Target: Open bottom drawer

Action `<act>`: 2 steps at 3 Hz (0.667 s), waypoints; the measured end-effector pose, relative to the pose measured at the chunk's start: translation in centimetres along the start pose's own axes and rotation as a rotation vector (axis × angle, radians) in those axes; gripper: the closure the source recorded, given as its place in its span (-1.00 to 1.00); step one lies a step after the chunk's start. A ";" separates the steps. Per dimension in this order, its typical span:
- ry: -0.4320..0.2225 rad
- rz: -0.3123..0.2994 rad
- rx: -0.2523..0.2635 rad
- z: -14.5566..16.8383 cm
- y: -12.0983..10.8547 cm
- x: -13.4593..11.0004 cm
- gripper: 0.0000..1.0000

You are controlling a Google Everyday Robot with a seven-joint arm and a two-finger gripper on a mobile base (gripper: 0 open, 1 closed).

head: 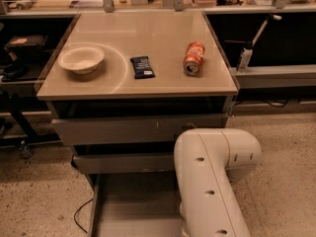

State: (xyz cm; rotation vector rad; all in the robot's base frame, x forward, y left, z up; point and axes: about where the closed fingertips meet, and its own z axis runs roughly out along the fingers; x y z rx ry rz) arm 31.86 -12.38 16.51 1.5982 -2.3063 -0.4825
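The bottom drawer (133, 206) is pulled out towards me; its shallow grey tray shows at the lower middle of the camera view, and its front is cut off by the frame's lower edge. Above it are the mid-sized grey front (123, 163) and the widest front (123, 130) with small white marks, both set only slightly out. My white arm (212, 181) reaches down across the tray's right side. My gripper is out of view, below the lower edge of the frame.
The cabinet's beige top (148, 38) holds a white bowl (81, 59), a dark snack bar (142, 67) and an orange can (193, 58) lying on its side. A black cable (81, 216) lies on the speckled floor at left. Shelves with clutter stand behind.
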 end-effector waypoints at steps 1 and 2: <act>-0.008 0.047 -0.025 0.4 2.3 3.1 -1.00; -0.008 0.047 -0.025 0.4 2.3 3.1 -1.00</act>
